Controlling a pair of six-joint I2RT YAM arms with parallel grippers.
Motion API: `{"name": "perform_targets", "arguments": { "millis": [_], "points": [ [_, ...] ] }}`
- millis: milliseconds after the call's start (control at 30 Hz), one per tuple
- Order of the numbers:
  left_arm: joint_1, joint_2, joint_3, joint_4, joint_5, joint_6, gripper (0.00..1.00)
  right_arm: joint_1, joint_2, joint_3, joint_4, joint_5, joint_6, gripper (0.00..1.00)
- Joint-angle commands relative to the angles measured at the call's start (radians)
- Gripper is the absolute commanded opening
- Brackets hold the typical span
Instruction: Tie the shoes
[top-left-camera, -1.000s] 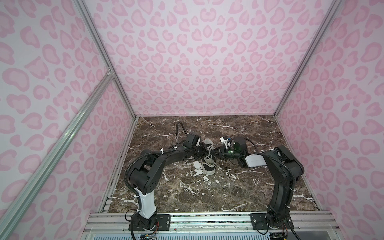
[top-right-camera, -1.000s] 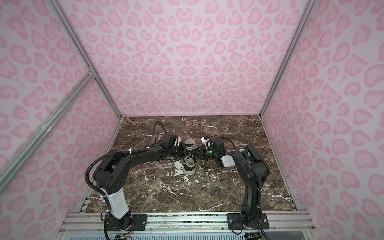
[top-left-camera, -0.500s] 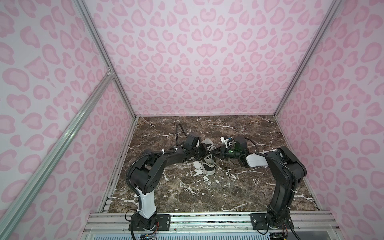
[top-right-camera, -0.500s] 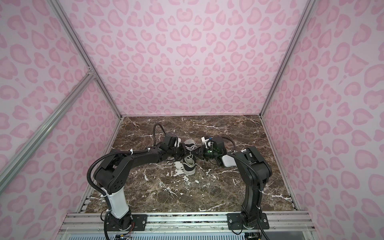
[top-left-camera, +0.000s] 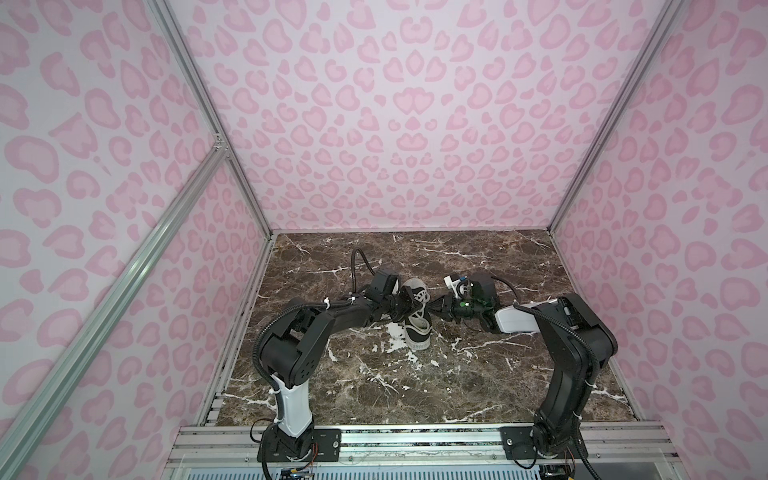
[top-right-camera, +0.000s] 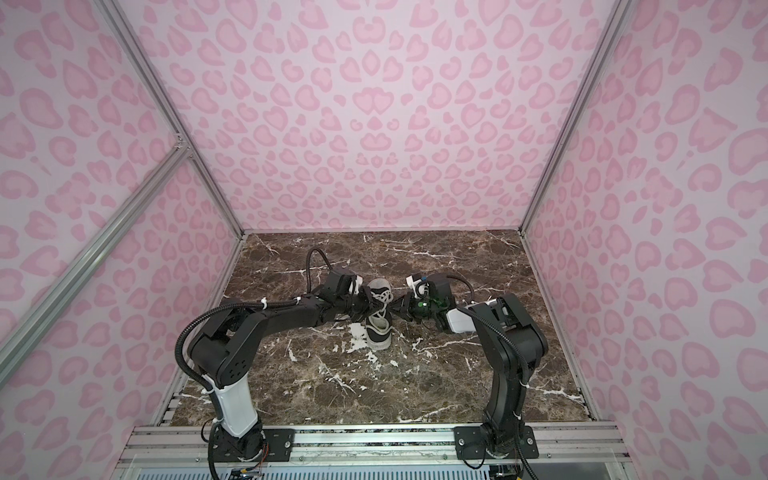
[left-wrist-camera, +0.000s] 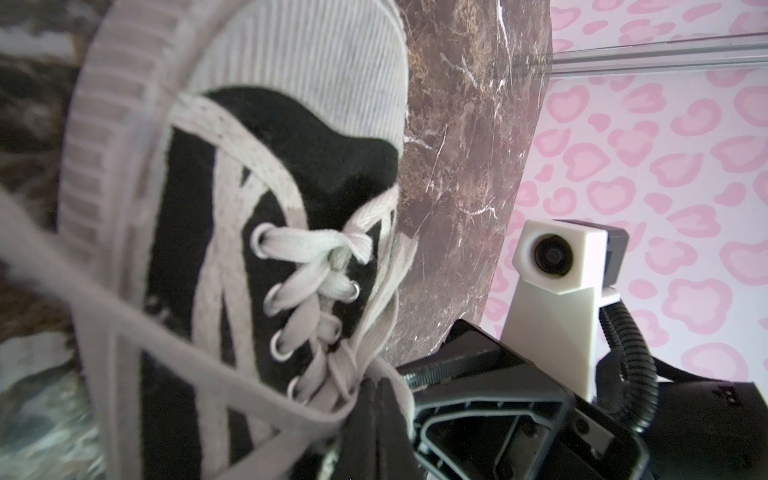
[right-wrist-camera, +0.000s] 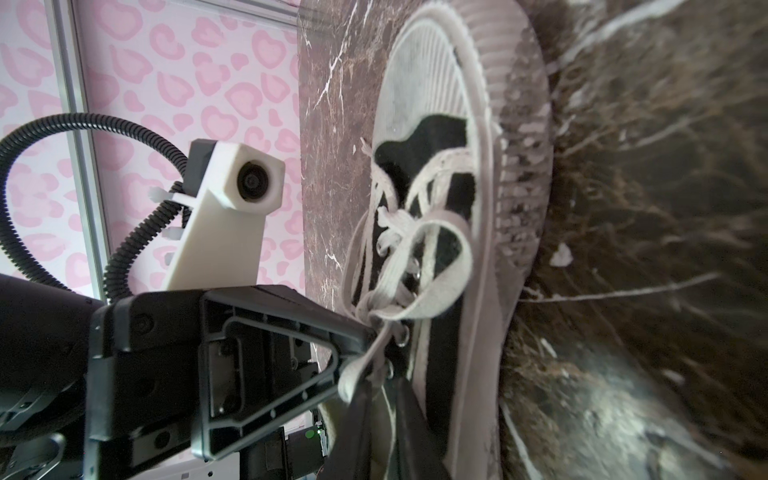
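A black canvas shoe (top-left-camera: 417, 328) (top-right-camera: 379, 332) with a white toe cap lies mid-floor, toe toward the back wall. Its off-white laces (left-wrist-camera: 307, 270) (right-wrist-camera: 415, 249) cross the eyelets and form a loop over the tongue. My left gripper (top-left-camera: 410, 306) (top-right-camera: 371, 309) (left-wrist-camera: 376, 395) reaches in from the left, shut on a lace band that wraps its tips. From the right, my right gripper (top-left-camera: 435, 306) (top-right-camera: 397, 309) (right-wrist-camera: 384, 399) meets it at the shoe's throat. It is nearly closed, with a thin lace strand between its fingers (right-wrist-camera: 409, 419).
The brown marble floor (top-left-camera: 457, 374) is boxed in by pink heart-patterned walls (top-left-camera: 395, 124) on three sides. An aluminium rail (top-left-camera: 415, 440) runs along the front and carries both arm bases. The two arms arch inward and their wrists almost touch above the shoe.
Both grippers stay at the laces with the shoe in place. The right arm's elbow has shifted slightly.
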Motion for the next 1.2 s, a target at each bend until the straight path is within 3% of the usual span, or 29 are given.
{"name": "perform_targets", "arguments": {
  "millis": [0, 200, 400, 1167],
  "points": [
    [-0.001, -0.001, -0.006, 0.031, 0.005, -0.006, 0.03, 0.005, 0.021, -0.01, 0.067, -0.015, 0.034, 0.16],
    [0.0, -0.005, -0.017, 0.05, 0.011, -0.022, 0.03, 0.013, 0.054, -0.019, 0.193, -0.028, 0.123, 0.17],
    [0.011, 0.003, -0.071, 0.208, 0.06, -0.123, 0.03, 0.014, 0.075, -0.039, 0.318, -0.032, 0.202, 0.17],
    [0.016, 0.029, -0.141, 0.417, 0.077, -0.27, 0.03, 0.004, 0.057, -0.085, 0.378, -0.015, 0.249, 0.19]
  ]
}}
